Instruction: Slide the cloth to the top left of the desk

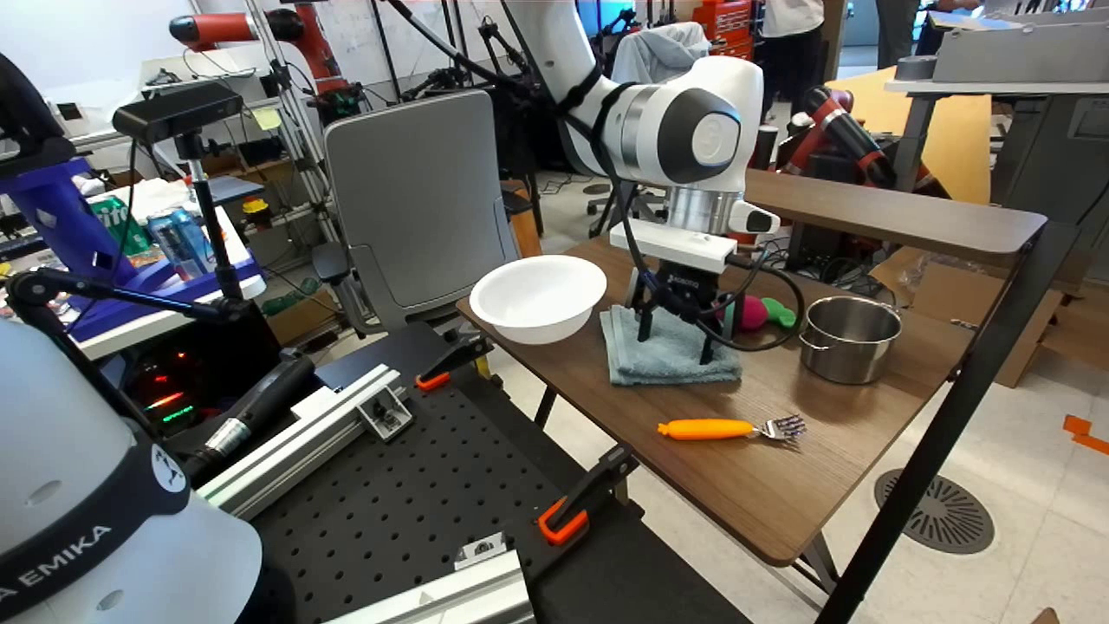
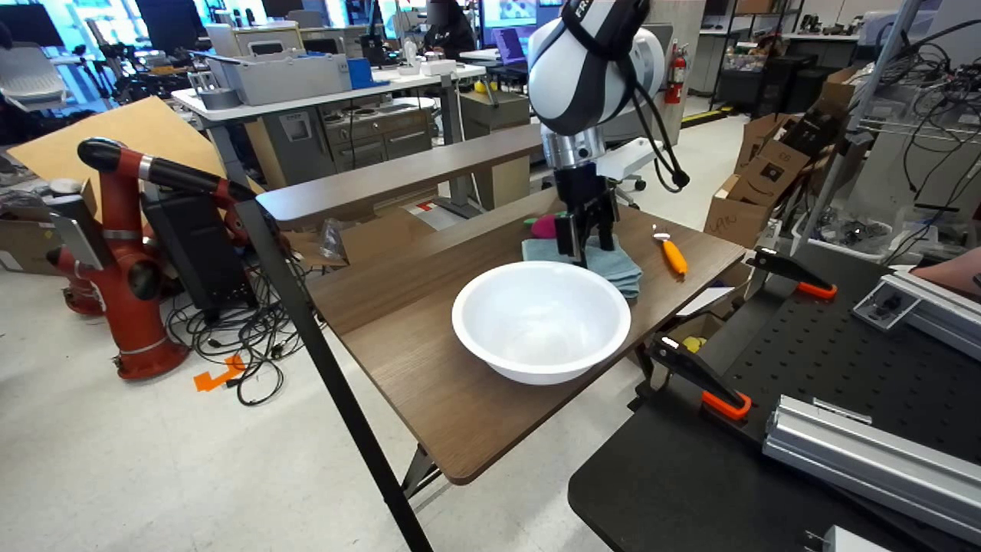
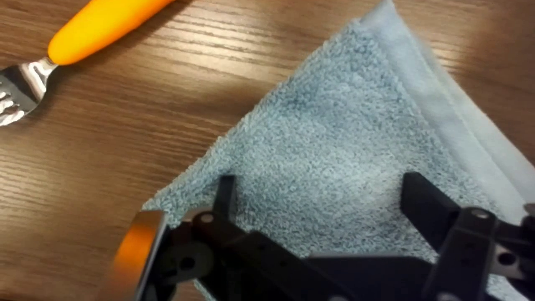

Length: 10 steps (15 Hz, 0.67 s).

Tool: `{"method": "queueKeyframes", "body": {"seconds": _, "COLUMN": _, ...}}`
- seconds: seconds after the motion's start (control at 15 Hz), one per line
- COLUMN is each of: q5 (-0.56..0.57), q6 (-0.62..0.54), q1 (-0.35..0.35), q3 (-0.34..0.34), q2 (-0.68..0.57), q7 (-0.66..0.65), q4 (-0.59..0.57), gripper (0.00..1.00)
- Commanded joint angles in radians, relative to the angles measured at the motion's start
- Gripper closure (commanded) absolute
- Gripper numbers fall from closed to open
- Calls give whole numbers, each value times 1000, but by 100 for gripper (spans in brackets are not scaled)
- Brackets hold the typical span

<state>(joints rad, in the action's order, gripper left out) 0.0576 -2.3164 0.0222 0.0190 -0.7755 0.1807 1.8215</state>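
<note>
The teal-grey folded cloth (image 1: 625, 357) lies on the brown desk (image 1: 780, 511), between the white bowl and the metal pot. It also shows in an exterior view (image 2: 619, 270), partly behind the bowl rim, and fills the middle of the wrist view (image 3: 317, 125). My gripper (image 1: 676, 345) points down over the cloth. In the wrist view the gripper (image 3: 319, 179) is open, its two black fingertips wide apart with flat cloth between them. I cannot tell how near the tips are to the cloth's surface, or whether they press on it at all. Part of the cloth is hidden under the gripper.
The white bowl (image 2: 541, 326) stands close beside the cloth. An orange-handled fork (image 1: 706, 429) lies on its other side. A pink-and-green toy (image 1: 754, 314) is behind the gripper, with a metal pot (image 1: 849, 342) beside it. A raised shelf (image 1: 892, 212) runs along one desk edge.
</note>
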Motion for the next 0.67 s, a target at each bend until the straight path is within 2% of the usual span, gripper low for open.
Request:
{"method": "queueKeyframes", "body": {"seconds": 0.0, "q5": 22, "q6": 9, "q1": 2, "q3": -8, "q2": -43, "q7": -32, "q4": -60, "gripper": 0}}
{"method": "queueKeyframes", "body": {"seconds": 0.6, "q5": 21, "q6": 24, "q1": 26, "q3": -14, "q2": -98, "q7": -66, "q4": -155, "gripper": 0}}
